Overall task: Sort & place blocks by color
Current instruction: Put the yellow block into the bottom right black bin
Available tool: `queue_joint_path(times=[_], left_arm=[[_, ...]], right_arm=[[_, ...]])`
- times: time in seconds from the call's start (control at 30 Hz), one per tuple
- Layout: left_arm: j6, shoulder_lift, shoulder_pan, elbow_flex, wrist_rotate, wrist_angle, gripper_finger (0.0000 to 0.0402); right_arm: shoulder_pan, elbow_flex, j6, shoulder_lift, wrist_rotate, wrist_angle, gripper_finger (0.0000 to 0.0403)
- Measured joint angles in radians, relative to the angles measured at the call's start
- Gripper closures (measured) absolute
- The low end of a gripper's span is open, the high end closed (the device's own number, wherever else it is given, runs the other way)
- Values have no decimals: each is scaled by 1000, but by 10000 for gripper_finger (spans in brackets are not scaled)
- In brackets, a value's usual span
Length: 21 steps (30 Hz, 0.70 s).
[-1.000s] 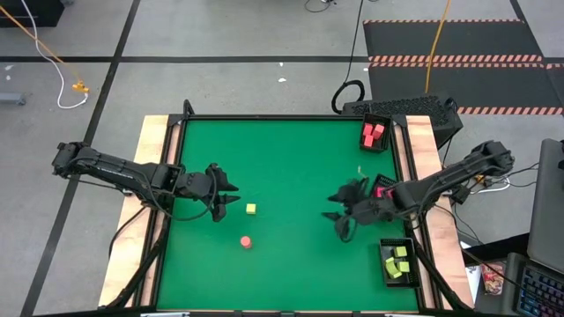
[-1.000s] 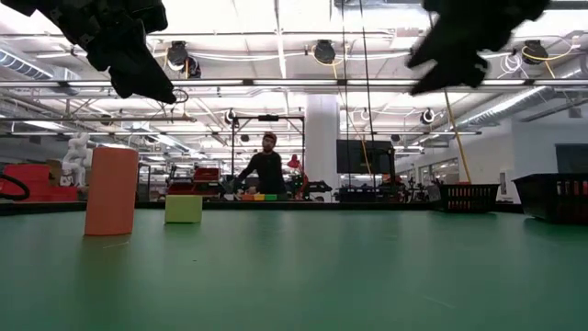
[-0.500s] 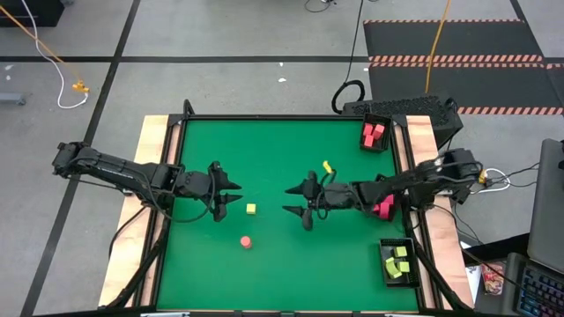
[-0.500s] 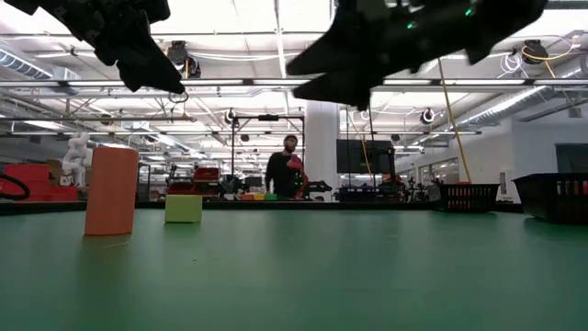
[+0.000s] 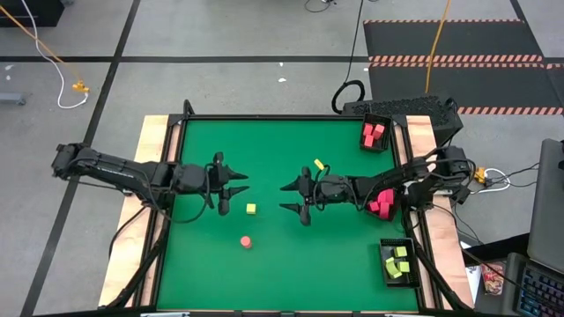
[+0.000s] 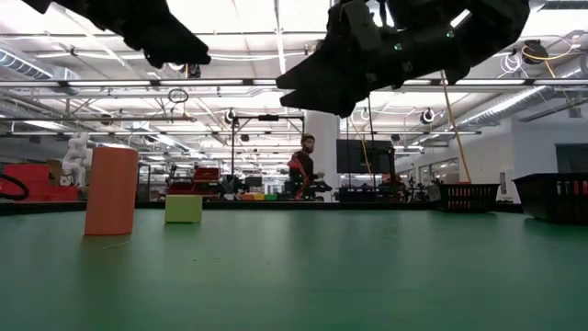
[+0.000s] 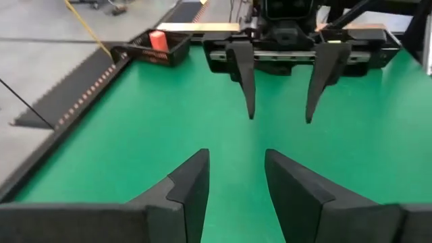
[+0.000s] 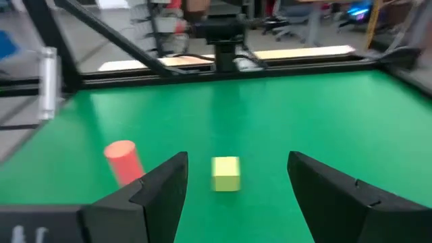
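Note:
A yellow-green cube [image 5: 251, 209] and a small pink-red round piece [image 5: 246, 240] stand on the green table, left of centre. The low view shows the round piece [image 6: 111, 190] upright beside the cube [image 6: 184, 208]. My right gripper [image 5: 284, 198] hovers open just right of the cube, pointing toward the table's left. In its wrist view the gripper [image 8: 237, 160] has the cube [image 8: 225, 173] ahead between its fingers and the round piece [image 8: 123, 160] to one side. My left gripper [image 5: 234, 192] is open, above and left of the cube, facing the right gripper [image 7: 280, 88].
Three black trays line the table's right edge. The far tray [image 5: 364, 141] and the middle tray [image 5: 389, 211], partly under my right arm, hold pink-red blocks. The near tray [image 5: 385, 269] holds yellow-green blocks. Wooden rails run along the left and right sides. A person stands in the room behind [image 6: 301, 170].
My right gripper has travelled from beside the right-hand trays toward the table's left, staying open, and now hovers close to the yellow-green cube. My left gripper has risen a little and shifted slightly toward the far edge. Neither block has moved.

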Motion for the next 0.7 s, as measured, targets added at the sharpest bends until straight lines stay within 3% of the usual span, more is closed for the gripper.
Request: queue_joint_path(times=[0.13,0.37,0.7], left_arm=[[37,0,54,0,12,60,254],[53,0,164,0,153,127,254],[90,0,276,0,315,190,254]], right_arm=[[-17,0,-28,0,12,0,156],[-39,7,-27,0,12,-16,156],[-39,153,-50,44,14,-242,156]])
